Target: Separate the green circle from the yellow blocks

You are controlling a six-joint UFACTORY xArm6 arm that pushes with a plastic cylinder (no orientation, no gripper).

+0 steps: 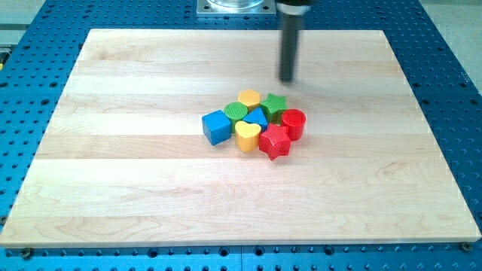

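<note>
On the pale wooden board (113, 188), a tight cluster of blocks is sitting near the middle. My tip (288, 80), a bare rod grasping nothing, is hovering just above the cluster, apart from it, likely lining up a push. The green circle (236, 111) is lying wedged between the yellow hexagonal block (249, 98) and the yellow heart (247, 136), touching the blue cube (216, 126).

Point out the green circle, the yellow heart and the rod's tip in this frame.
green circle (236, 111): camera view, on its ribbed top face.
yellow heart (247, 134): camera view, on its top face.
my tip (288, 80): camera view, the rod's very lower end.
</note>
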